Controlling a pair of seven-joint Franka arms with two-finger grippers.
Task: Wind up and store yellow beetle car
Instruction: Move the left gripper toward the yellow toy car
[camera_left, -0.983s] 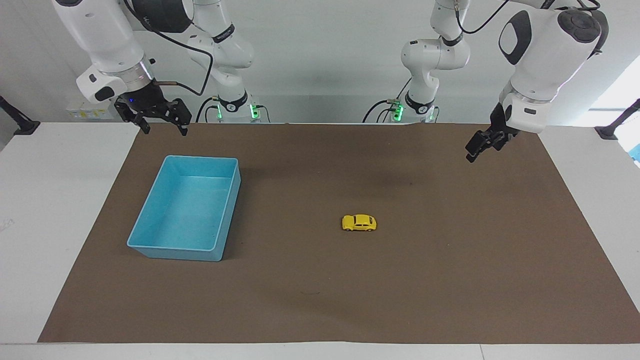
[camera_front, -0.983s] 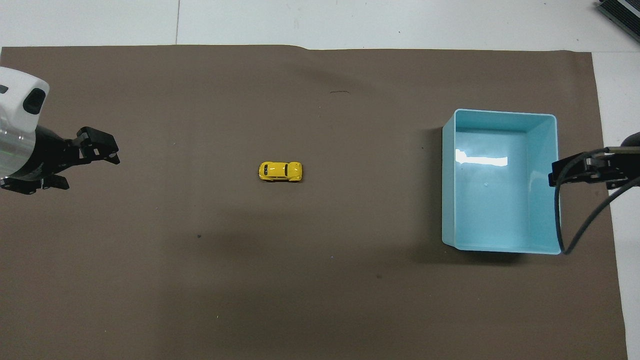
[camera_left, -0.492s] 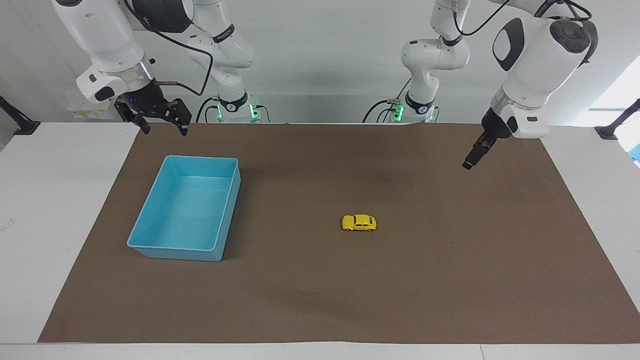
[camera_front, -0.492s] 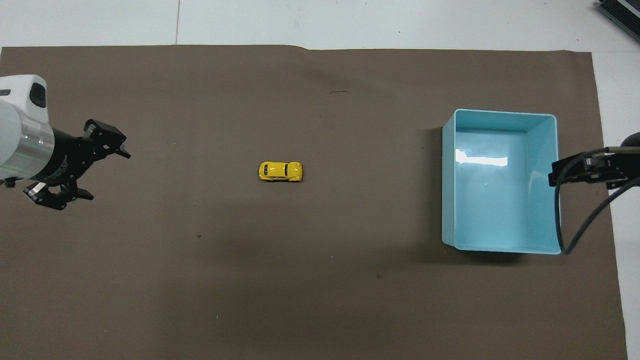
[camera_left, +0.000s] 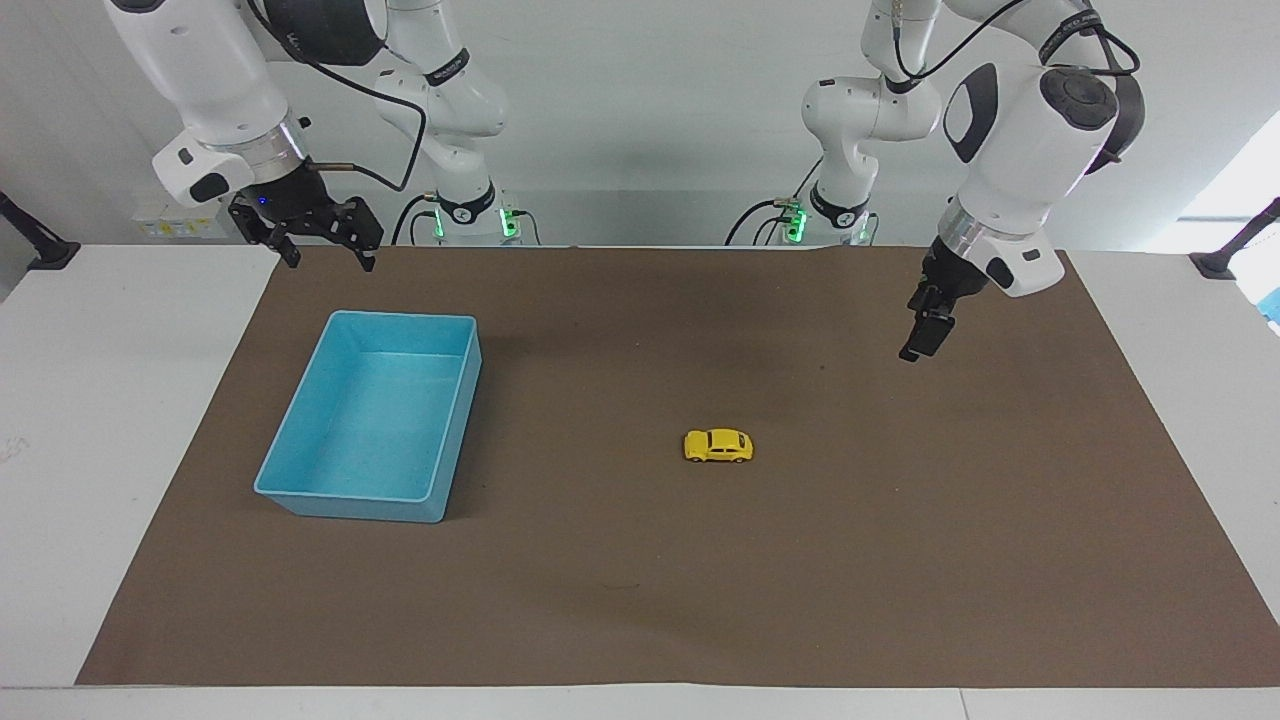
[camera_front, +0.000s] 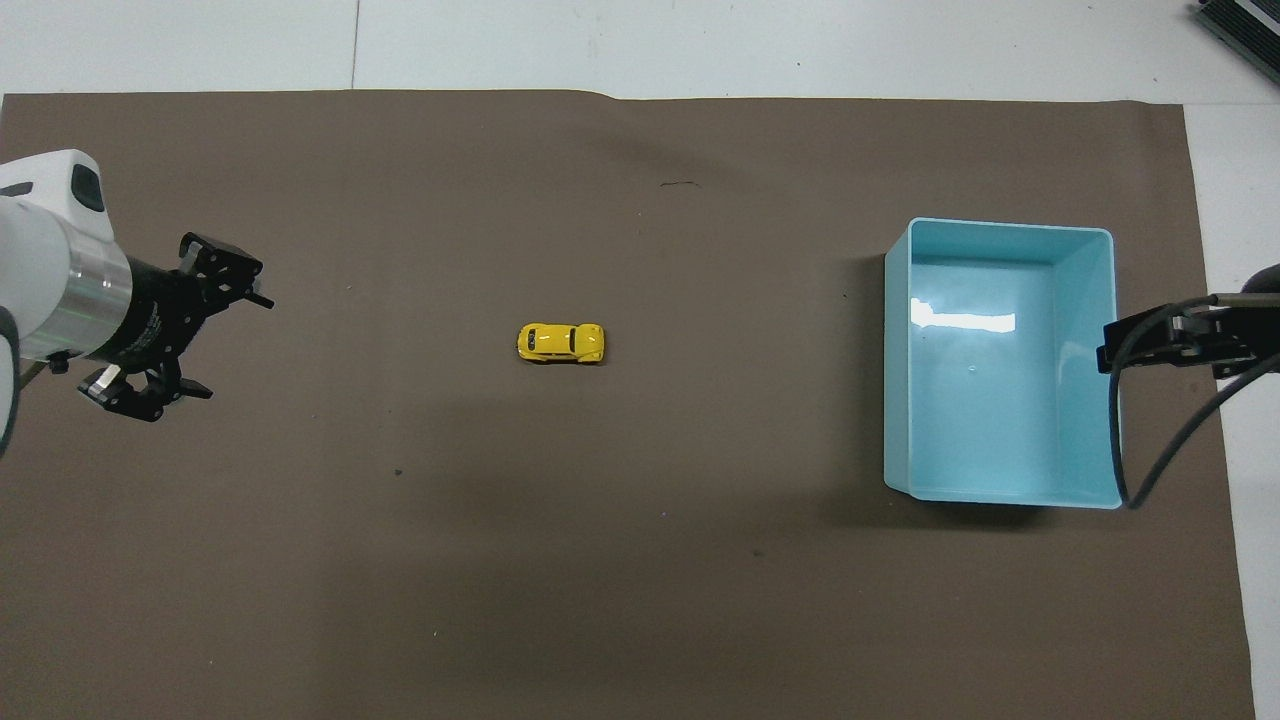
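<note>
Mid-tabletop (camera_left: 900, 560) on the brown mat, the yellow beetle car (camera_left: 718, 446) is sitting alone, well apart from the light-blue bin (camera_left: 300, 430) toward the right arm's end. Left gripper (camera_front: 190, 340) is hanging over bare mat, fingers wide. Right gripper (camera_left: 320, 240) is waiting by the bin, fingers spread. Best approach, I'd judge: come down over the car's roof and pinch its sides. No readable writing.

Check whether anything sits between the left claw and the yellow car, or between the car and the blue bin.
Nothing visible does. The yellow beetle car stands alone on the brown mat. Only bare mat lies between it and the raised, open left claw, and between it and the empty light-blue bin. The right claw waits, open.
</note>
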